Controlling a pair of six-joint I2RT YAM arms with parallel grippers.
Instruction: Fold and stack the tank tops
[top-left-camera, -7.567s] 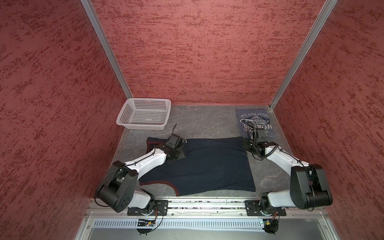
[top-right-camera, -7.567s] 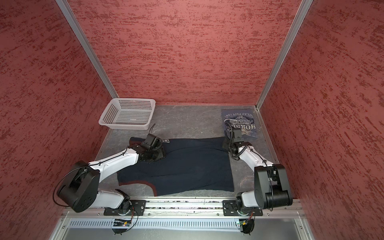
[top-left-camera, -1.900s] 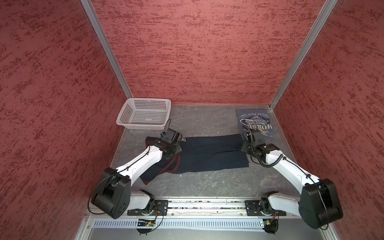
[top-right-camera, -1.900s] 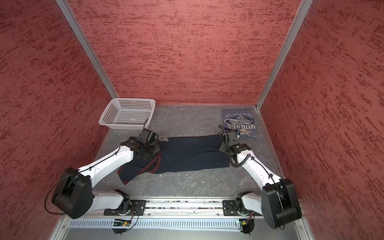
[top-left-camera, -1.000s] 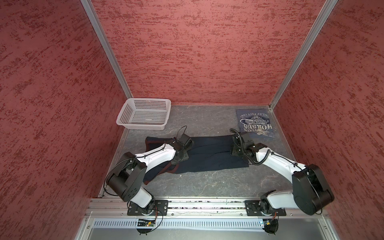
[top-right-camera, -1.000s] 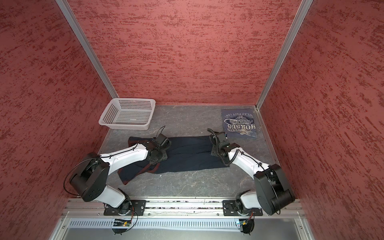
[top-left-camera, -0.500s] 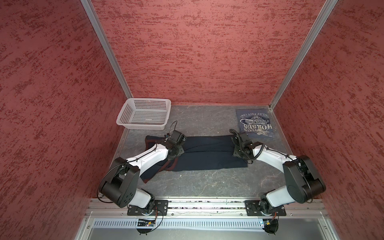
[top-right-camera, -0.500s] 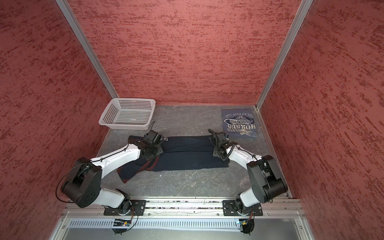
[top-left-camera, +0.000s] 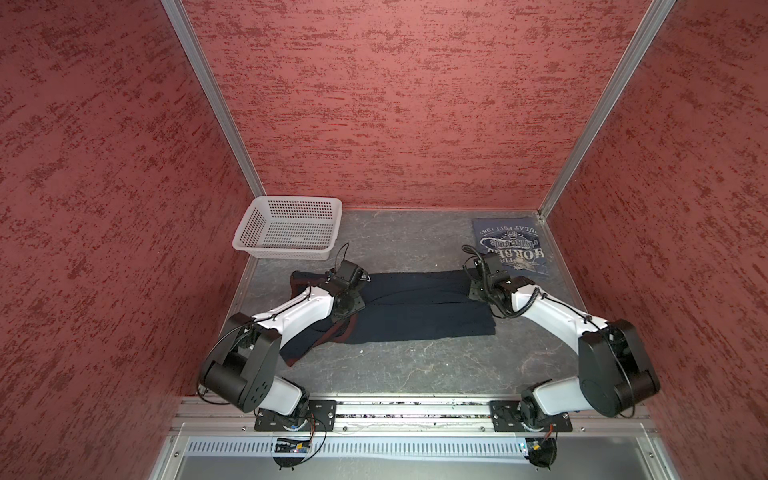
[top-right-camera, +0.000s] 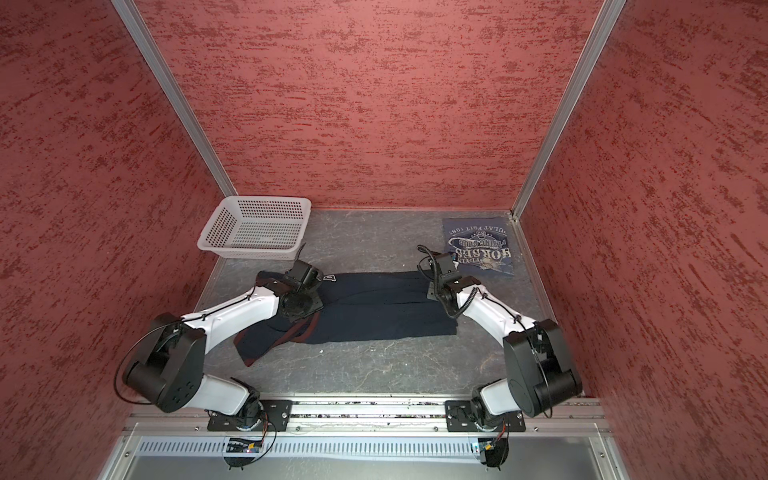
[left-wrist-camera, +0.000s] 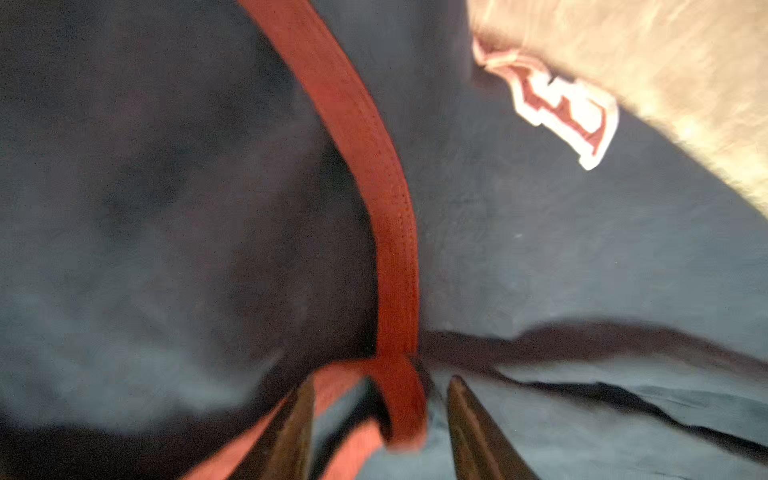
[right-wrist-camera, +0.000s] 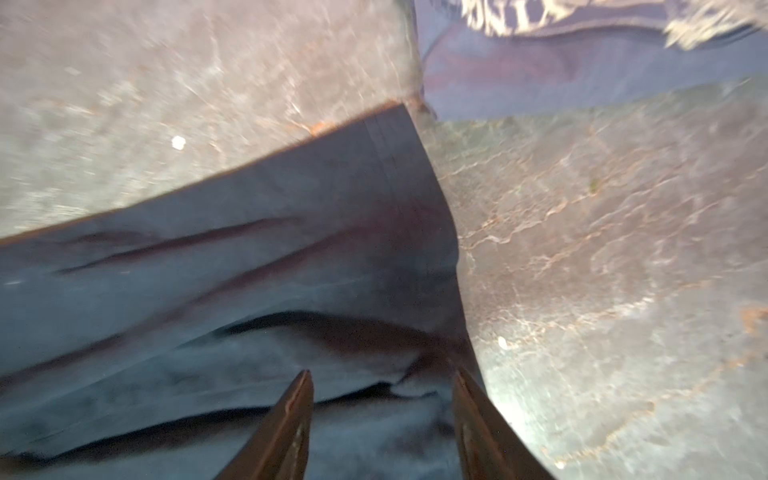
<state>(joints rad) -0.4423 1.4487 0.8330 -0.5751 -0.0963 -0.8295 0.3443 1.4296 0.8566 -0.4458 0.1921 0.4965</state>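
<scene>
Top views, navy tank top (top-left-camera: 419, 307): lies mid-table as a long band, doubled lengthwise; one maroon-edged strap (top-left-camera: 299, 349) sticks out at the near left end.
Top views, slate-blue tank top (top-left-camera: 513, 249): folded flat in the far right corner, lettering up, apart from the navy one.
Top views, grippers: left gripper (top-left-camera: 353, 286) sits low over the strap end and right gripper (top-right-camera: 438, 286) over the hem end.
Top views, white basket (top-left-camera: 286, 252): far left, nothing in it.
Left wrist, left gripper (left-wrist-camera: 380, 424): jaws stand apart with a loop of maroon trim (left-wrist-camera: 374, 166) lying loose between them and nothing clamped; a number print (left-wrist-camera: 561, 112) shows beyond.
Right wrist, right gripper (right-wrist-camera: 382, 419): jaws apart just above the hem corner of the navy tank top (right-wrist-camera: 249, 249), gripping nothing; grey table (right-wrist-camera: 602, 249) is beside it and the slate-blue tank top (right-wrist-camera: 582, 70) beyond.
Step, judged: the crosswise fold comes next.
Doing it well: tuck the stray strap first, pinch all layers at each corner, carry one end level over the other and line up the edges before letting go, since thin cloth slides and wrinkles.
</scene>
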